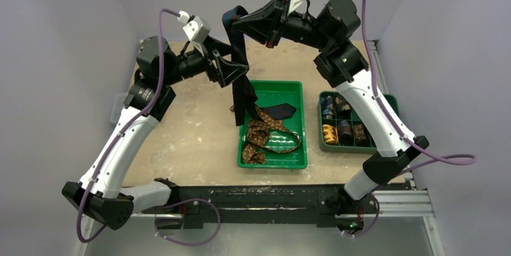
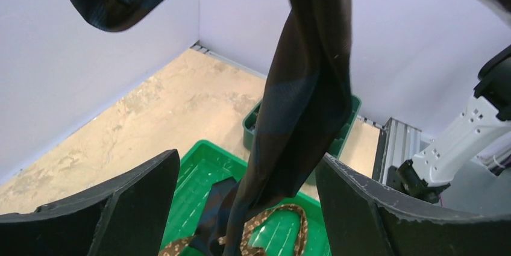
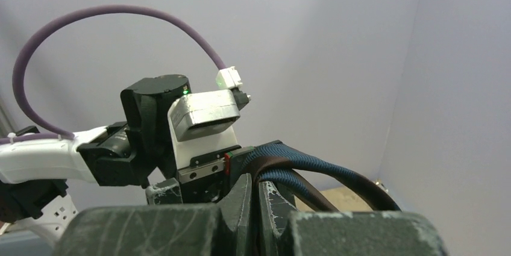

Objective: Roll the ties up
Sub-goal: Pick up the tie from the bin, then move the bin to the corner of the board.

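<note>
Right pincer (image 3: 254, 199) was pinched shut on the dark navy tie (image 1: 241, 81), holding it high above the green tray (image 1: 283, 90) so that its length hung straight down. The tail, as far as I could make out, trailed into the tray beside the brown tie (image 1: 265, 138) lying there. Left pincer (image 2: 247, 199), high above the tray's far-left corner, had its jaws apart on either side of the hanging strip, likely placed to catch it lower down and steady it for rolling.

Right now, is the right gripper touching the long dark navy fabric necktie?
Touching. The right wrist view shows the right gripper shut on the dark navy necktie, the fabric pinched between its jaws.
</note>
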